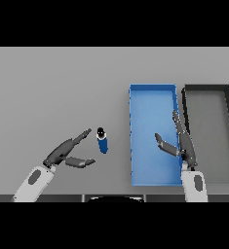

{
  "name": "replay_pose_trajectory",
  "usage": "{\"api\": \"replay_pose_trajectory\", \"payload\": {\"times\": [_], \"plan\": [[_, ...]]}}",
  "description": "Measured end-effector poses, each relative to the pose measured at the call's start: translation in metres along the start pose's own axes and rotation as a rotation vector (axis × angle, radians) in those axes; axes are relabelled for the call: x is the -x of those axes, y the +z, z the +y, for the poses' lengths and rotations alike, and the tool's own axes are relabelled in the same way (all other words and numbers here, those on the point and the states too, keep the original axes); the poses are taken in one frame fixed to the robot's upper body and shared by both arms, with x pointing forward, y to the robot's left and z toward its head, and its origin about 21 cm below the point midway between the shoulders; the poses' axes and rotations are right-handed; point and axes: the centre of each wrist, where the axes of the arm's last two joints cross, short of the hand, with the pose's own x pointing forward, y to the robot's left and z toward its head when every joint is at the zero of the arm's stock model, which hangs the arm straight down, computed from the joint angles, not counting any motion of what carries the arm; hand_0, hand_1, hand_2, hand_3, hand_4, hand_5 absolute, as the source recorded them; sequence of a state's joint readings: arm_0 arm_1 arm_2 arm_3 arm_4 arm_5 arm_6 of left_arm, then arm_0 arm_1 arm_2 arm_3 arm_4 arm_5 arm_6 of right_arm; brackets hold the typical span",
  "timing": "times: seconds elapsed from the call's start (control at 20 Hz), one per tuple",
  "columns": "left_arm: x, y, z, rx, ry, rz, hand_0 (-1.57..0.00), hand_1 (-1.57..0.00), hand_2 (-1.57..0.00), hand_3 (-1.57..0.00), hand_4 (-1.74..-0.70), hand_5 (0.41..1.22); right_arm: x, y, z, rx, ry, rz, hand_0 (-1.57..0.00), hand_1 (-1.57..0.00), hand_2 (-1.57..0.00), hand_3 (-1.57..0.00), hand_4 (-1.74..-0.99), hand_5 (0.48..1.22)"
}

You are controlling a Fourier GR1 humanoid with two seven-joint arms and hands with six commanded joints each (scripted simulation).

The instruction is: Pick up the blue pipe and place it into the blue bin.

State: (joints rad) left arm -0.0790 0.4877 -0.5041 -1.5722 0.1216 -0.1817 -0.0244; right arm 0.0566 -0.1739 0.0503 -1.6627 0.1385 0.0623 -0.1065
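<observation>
As we are looking down from the head view, we are seeing the blue pipe standing on the grey worktop, a short cylinder with a dark opening at its top end, left of the blue bin and apart from it. Our left hand is reaching in from the lower left, its fingers stretched out towards the pipe and its thumb spread below them; the fingertips are lying just beside the pipe, and we are gripping nothing with it. Our right hand is hovering over the right edge of the blue bin, fingers straight and pointing away from us, thumb held out to the left over the bin's floor, likewise carrying nothing. A dark grey bin is sitting just to the right of the blue one, their long sides running side by side
</observation>
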Motion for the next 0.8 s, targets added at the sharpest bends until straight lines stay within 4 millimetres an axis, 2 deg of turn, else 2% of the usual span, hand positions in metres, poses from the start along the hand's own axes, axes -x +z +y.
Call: {"api": "replay_pose_trajectory", "payload": {"times": [0.05,0.15,0.3,0.45,0.5,0.6,0.75,0.8], "plan": [[0.001,-0.006,-0.004,0.002,0.006,-0.007,0.0,0.0,0.0,0.0,-1.15,0.456,0.003,0.004,0.001,0.002,-0.005,0.009,0.0,0.0,0.0,0.0,-1.217,0.626],[0.003,-0.018,-0.011,0.007,0.0,-0.033,0.0,0.0,0.0,0.0,-1.16,0.46,-0.002,0.001,-0.001,0.008,-0.002,0.022,0.0,0.0,0.0,0.0,-1.211,0.622],[0.003,-0.035,-0.022,0.002,0.032,-0.048,0.0,0.0,0.0,0.0,-1.14,0.46,0.001,0.002,-0.004,0.016,0.005,0.03,0.0,0.0,0.0,0.0,-1.205,0.625],[0.003,-0.057,-0.03,0.01,0.031,-0.055,0.0,0.0,0.0,0.0,-1.1,0.448,0.001,0.002,-0.005,0.013,0.003,0.008,0.0,0.0,0.0,0.0,-1.215,0.637],[0.01,-0.059,-0.031,0.005,0.013,-0.036,0.0,0.0,0.0,0.0,-1.08,0.435,0.002,0.006,-0.003,0.015,-0.001,0.004,0.0,0.0,0.0,0.0,-1.22,0.639],[0.01,-0.063,-0.031,-0.002,-0.019,-0.031,0.0,0.0,0.0,0.0,-1.05,0.418,0.003,0.005,-0.004,0.019,0.001,0.022,0.0,0.0,0.0,0.0,-1.221,0.645],[0.009,-0.074,-0.048,0.025,0.031,-0.051,0.0,0.0,0.0,0.0,-1.09,0.441,0.003,0.005,-0.005,0.016,0.016,0.029,0.0,0.0,0.0,0.0,-1.205,0.649],[0.007,-0.076,-0.048,0.021,0.032,-0.071,0.0,0.0,0.0,0.0,-1.11,0.463,0.004,0.006,-0.01,0.025,0.03,0.022,0.0,0.0,0.0,0.0,-1.207,0.65]]}}
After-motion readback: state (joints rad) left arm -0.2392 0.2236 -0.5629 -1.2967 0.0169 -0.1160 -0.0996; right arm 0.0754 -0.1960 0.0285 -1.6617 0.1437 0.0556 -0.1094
